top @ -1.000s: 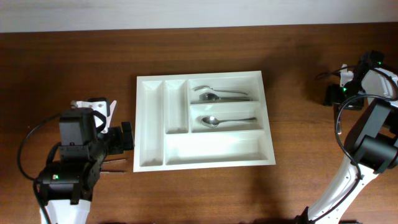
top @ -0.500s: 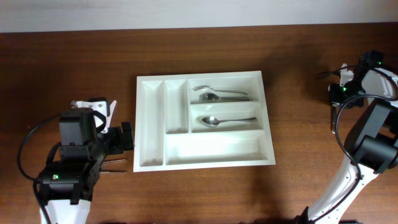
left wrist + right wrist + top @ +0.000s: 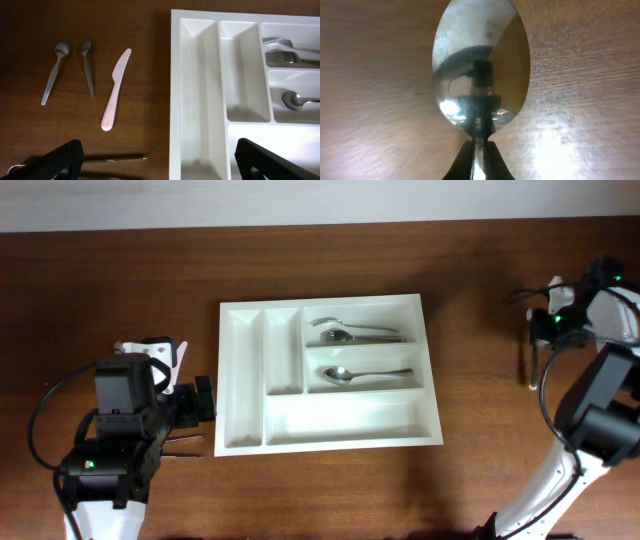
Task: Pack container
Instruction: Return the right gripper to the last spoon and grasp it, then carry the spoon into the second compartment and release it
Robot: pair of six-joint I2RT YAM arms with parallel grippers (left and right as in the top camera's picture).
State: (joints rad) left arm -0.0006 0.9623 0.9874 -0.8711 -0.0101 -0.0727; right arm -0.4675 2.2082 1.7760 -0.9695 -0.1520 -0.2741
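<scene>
Right gripper (image 3: 479, 150): jaws pinched tight on neck of metal spoon (image 3: 480, 60), low over table (image 3: 370, 75); contact unclear. White cutlery tray (image 3: 330, 442) at table centre, well apart to its left. Held spoon runs near-to-far, but tray spoon (image 3: 355, 374) lies left-right, so quarter turn probably needed. Left gripper (image 3: 162, 162) wide open, empty, just beside tray.

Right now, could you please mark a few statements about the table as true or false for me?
The right tool is shut on a spoon. True.
The pink knife lies inside the tray. False: it lies on the table beside it.
The tray's two narrow compartments are empty. True.
The left tool is shut. False: its jaws stand open, holding nothing.
</scene>
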